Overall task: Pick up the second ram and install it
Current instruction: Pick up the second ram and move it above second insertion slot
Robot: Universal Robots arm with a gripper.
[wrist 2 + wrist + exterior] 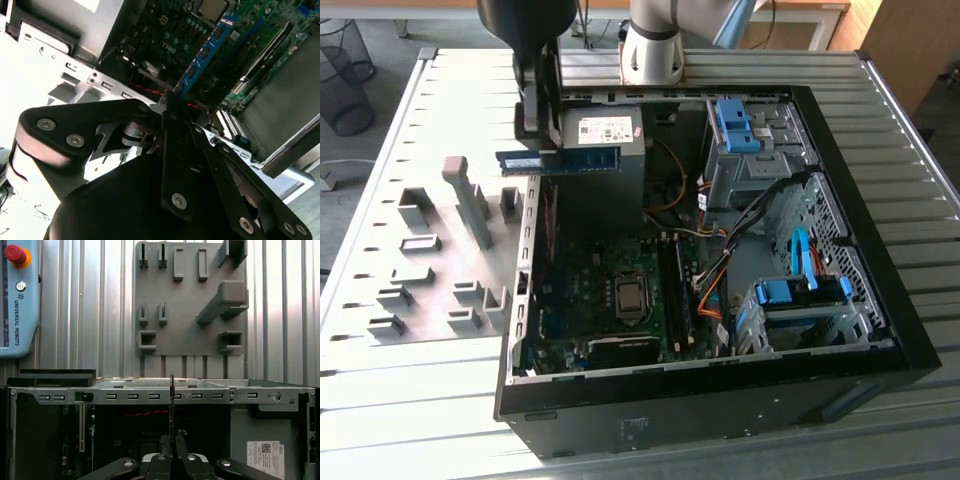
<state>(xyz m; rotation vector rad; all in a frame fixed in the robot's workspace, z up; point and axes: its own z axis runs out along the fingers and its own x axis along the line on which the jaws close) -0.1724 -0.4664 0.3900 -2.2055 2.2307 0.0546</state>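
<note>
An open computer case (720,415) is laid on the slatted table (420,400), with a fixture plate (430,250) set just beside it at the exterior view's left. Inside, the motherboard (580,290) is seated on the floor, the power supply (602,126) behind it, and the drive cages (800,310) along the exterior view's right. The second ram (570,160) is held level by the gripper (538,140), above the wall nearest the plate.

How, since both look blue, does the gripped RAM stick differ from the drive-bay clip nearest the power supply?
The RAM stick is thin, flat, dark blue with chips; the drive-bay clip is chunky, lighter blue plastic. The RAM stick is held by the gripper above the case; the drive-bay clip sits on its cage inside. Both are blue.
</note>
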